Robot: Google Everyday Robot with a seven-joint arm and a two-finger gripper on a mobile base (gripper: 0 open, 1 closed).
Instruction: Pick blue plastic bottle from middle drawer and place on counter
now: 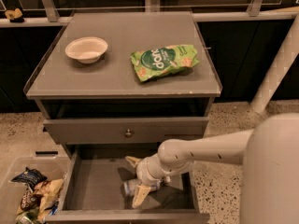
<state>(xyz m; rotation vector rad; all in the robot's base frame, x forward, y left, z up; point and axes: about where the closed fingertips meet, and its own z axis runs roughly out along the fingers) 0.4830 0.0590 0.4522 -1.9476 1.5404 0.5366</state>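
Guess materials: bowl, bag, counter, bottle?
Bowl: matte off-white, likely paper pulp or foam.
Bag: crinkled glossy green film.
Counter: smooth grey laminate, probably; pale chips at edge.
Bottle: clear plastic, seemingly, in the drawer at the open tool.

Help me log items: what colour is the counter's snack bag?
Snack bag: green, white lettering, camera view; gripper is in the middle drawer.

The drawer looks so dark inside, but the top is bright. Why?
Camera view: light from above puts a soft sheen on the counter; the middle drawer sits shaded beneath the drawer front; the pincer, inside it at the blue plastic bottle, throws a dark shadow on its floor.
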